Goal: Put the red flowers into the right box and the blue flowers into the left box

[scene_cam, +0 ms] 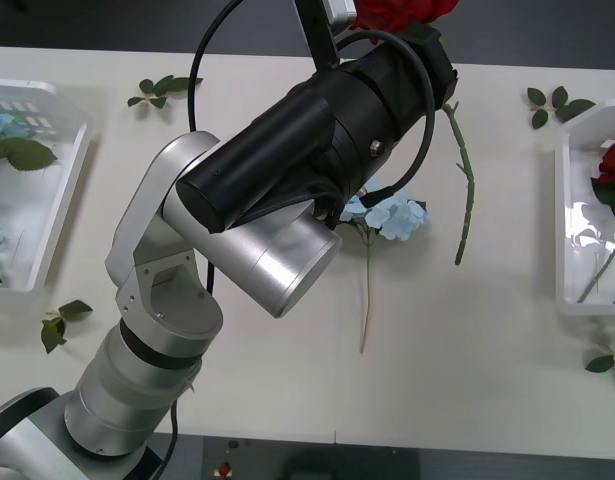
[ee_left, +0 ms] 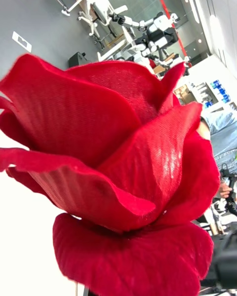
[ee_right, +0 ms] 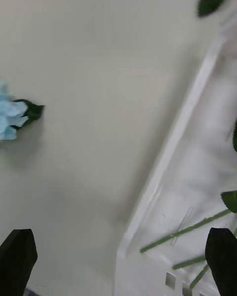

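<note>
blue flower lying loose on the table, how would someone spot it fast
Look at the white table, between the two white boxes. Just right of the left arm's big silver joint lies one pale blue flower, its thin stem trailing toward the near edge. It is the sole blue bloom outside a box; the neighbouring rose is red.

Deep red rose, pale blue flower on cream surface, translucent white box, dark green leaves

White tabletop; dark grey floor beyond far edge; white desks, ceiling light strips behind.
</note>
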`<state>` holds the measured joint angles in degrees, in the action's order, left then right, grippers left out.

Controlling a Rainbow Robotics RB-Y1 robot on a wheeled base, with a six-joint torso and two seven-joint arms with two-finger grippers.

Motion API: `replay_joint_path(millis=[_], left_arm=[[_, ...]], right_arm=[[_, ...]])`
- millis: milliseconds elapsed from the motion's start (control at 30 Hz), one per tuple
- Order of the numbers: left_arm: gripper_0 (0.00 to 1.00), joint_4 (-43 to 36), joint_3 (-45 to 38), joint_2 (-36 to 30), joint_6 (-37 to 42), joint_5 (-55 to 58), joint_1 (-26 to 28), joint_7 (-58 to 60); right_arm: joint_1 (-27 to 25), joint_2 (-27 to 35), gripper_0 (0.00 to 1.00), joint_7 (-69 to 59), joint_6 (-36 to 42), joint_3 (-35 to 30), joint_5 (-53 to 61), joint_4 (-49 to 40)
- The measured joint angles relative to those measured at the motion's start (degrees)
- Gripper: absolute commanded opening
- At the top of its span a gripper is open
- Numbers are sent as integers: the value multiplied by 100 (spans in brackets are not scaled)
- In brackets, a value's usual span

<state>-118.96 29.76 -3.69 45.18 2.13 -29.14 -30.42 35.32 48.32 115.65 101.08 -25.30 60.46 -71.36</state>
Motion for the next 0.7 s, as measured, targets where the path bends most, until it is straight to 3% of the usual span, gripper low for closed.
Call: replay_joint_path(millis=[433,700], left_arm=[[0,1,0,0,-1,0,0,0],[0,1,0,0,-1,0,0,0]], right_arm=[[191,0,100,735,904,-237,2968,-152],[279,-41,100,-376,901,262,4088,-152]])
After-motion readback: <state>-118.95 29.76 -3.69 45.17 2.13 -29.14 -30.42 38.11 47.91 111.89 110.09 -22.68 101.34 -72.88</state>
